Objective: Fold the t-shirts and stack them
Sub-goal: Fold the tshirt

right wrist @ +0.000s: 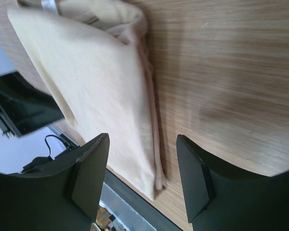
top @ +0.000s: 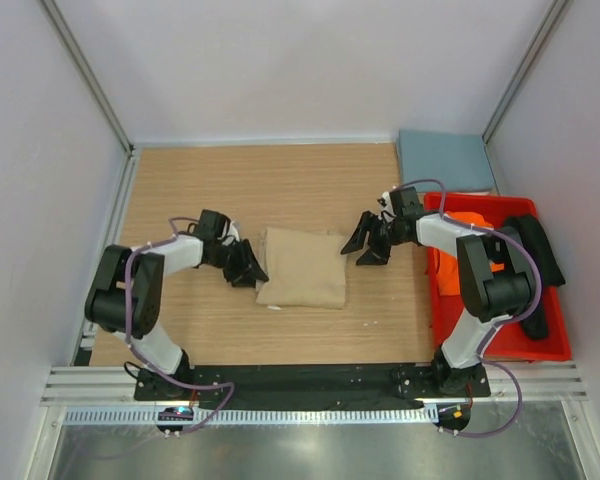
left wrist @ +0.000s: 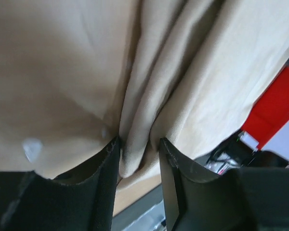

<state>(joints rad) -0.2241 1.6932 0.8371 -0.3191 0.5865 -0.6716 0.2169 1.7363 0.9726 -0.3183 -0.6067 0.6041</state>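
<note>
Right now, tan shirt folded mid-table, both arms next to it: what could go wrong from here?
1. A fold of the tan t-shirt lies between the left end effector's fingers, and it is unclear if they grip it. Retreating could drag the cloth and undo the fold.
2. The right end effector is open right beside the shirt's layered edge. A sideways move might catch and lift those layers.

**No readable writing in any view**

Nothing legible shows on any surface. The only candidate is a small white neck label (right wrist: 48,5) at the collar of the tan shirt (right wrist: 101,96), seen from the right wrist. The picture's top edge cuts it off, and it is too blurred to make out letters or numbers.
</note>
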